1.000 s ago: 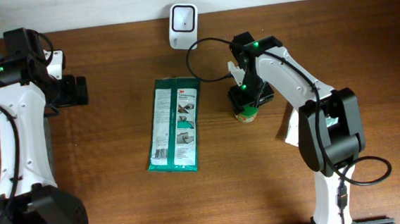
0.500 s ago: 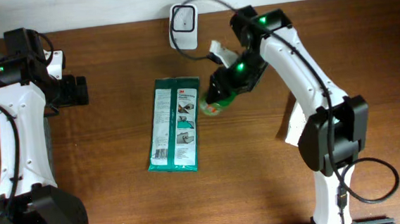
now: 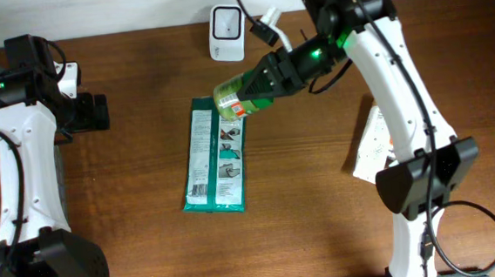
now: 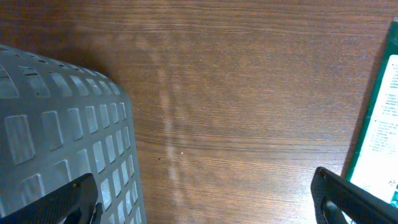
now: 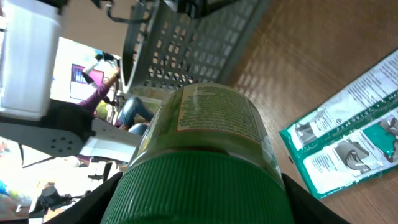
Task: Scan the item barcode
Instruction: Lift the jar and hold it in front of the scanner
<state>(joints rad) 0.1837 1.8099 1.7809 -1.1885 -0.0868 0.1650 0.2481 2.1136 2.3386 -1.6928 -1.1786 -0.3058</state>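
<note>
The item is a green-lidded jar (image 3: 238, 95) with a printed label, held on its side in the air by my right gripper (image 3: 271, 74), which is shut on its lid end. It hangs just below the white barcode scanner (image 3: 226, 32) at the table's back edge, over the top of a green packet (image 3: 217, 153). The right wrist view is filled by the jar (image 5: 211, 118) and its ribbed lid (image 5: 199, 186), with the right gripper (image 5: 199, 199) clamped on both sides. My left gripper (image 3: 97, 112) stands open and empty at the far left.
A grey perforated basket (image 4: 56, 124) sits under the left gripper (image 4: 205, 199), with the packet's edge (image 4: 379, 137) at the right. A white card (image 3: 372, 147) lies by the right arm's base. The right arm's own black cable loops along it.
My right gripper has lifted the jar off the table, tipped it sideways and carried it left and back towards the scanner. The left arm has not moved.
</note>
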